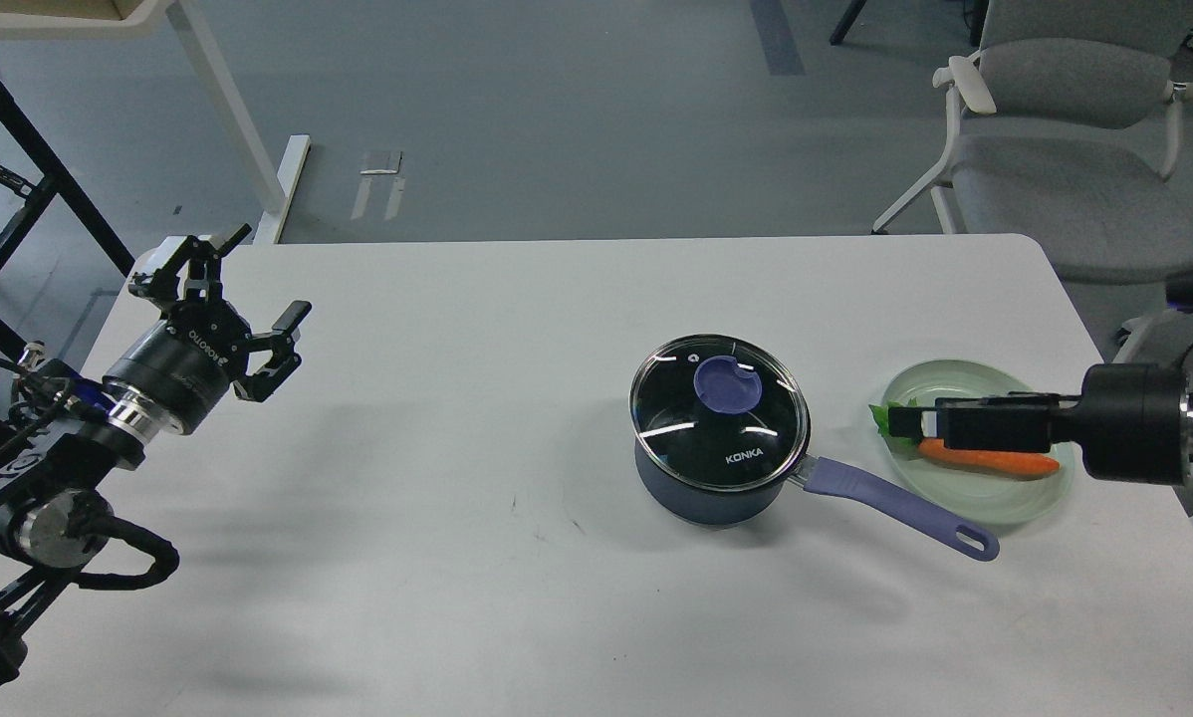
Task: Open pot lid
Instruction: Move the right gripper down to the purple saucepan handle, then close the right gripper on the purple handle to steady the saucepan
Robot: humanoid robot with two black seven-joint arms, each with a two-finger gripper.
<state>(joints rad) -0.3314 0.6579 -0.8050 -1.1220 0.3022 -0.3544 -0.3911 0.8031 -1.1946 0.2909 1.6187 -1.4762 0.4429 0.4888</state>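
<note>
The pot, a dark blue saucepan, stands right of the table's middle with its lavender handle pointing to the front right. The glass pot lid with its purple-blue knob sits closed on it. My right gripper points left, slanting down over the plate, a short way right of the pot. I see it edge-on, so its fingers cannot be told apart. My left gripper is open and empty over the table's far left.
A pale green plate with an orange carrot lies right of the pot, partly under my right gripper. A grey chair stands beyond the white table's far right corner.
</note>
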